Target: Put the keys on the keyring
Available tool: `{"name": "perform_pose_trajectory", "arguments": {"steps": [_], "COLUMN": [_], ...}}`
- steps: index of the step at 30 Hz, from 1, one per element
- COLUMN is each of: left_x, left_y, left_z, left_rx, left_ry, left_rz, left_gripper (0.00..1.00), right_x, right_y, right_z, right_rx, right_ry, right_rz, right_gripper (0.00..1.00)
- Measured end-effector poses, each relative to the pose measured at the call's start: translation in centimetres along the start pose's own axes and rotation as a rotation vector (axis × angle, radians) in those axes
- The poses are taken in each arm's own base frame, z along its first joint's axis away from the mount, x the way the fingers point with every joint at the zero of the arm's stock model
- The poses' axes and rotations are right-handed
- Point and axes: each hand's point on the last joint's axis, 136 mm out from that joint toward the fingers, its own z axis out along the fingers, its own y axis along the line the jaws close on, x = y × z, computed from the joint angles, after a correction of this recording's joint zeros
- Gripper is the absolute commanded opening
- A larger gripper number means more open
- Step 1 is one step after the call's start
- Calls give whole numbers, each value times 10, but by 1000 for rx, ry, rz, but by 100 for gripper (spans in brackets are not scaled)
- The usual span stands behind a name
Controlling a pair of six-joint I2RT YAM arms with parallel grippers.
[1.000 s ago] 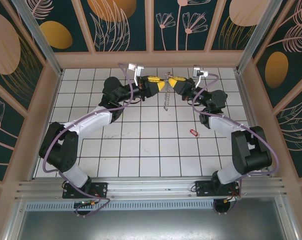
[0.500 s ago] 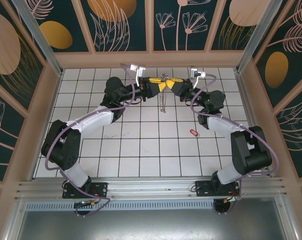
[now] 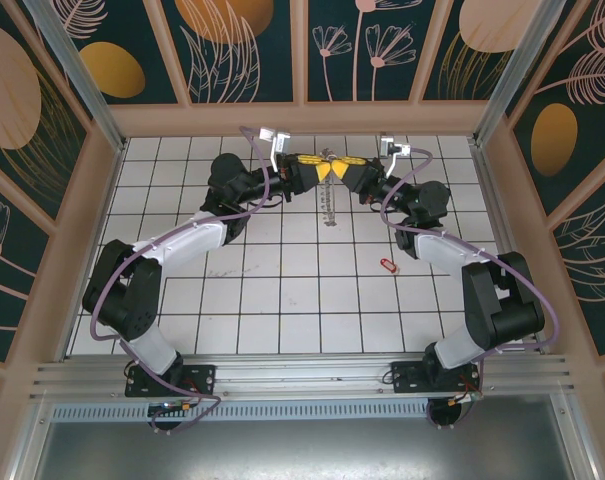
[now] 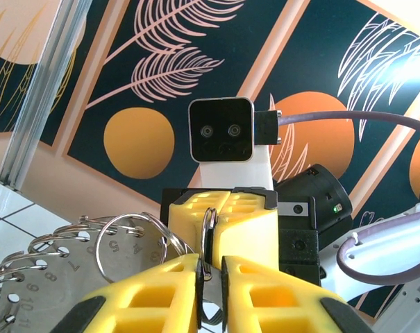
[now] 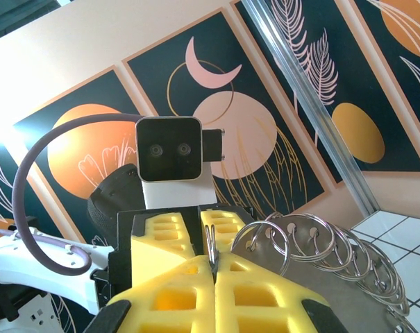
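Both grippers meet tip to tip high over the back of the table. My right gripper [image 3: 340, 168] [image 5: 214, 267] is shut on a steel keyring [image 5: 210, 243], seen edge-on. My left gripper [image 3: 322, 169] [image 4: 210, 267] faces it, its jaws still part open around the same keyring [image 4: 209, 225] and a thin grey metal sliver. Whether that sliver is one of the keys I cannot tell. A numbered metal plate [image 4: 50, 277] [image 5: 334, 277] strung with several split rings hangs beside the fingers and dangles below them [image 3: 329, 207].
A small red item [image 3: 388, 265] lies on the white tiled table [image 3: 282, 290], right of centre. Patterned walls and a metal post [image 3: 77, 75] close in the back and sides. Both arms arch inward from their bases at the near edge.
My right gripper and the dangling plate have drifted slightly left. My left jaws have closed a little further. The right grip is unchanged.
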Motion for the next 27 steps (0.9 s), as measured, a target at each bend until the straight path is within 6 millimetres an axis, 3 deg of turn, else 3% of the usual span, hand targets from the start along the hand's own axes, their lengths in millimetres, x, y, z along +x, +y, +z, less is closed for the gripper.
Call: {"name": "perform_pose_trajectory", "arguments": {"steps": [11, 16, 19, 23, 27], "left_x": [-4, -5, -7, -8, -7], "left_y": [-1, 0, 1, 1, 2], "left_z": [0, 0, -1, -1, -1], "left_rx": [13, 9, 5, 5, -1], "left_ry": [-22, -29, -36, -39, -33], "left_rz": [5, 2, 0, 6, 15], "left_gripper": [28, 15, 0, 0, 0], "right_x": [3, 4, 4, 3, 3], "right_y": [0, -1, -1, -1, -3], "right_z": [2, 2, 3, 3, 3], "right_rx": [1, 3, 4, 6, 16], "right_ry": [4, 8, 7, 2, 7], "right_rz": [7, 10, 11, 9, 10], "right_gripper": [0, 0, 0, 0, 24]}}
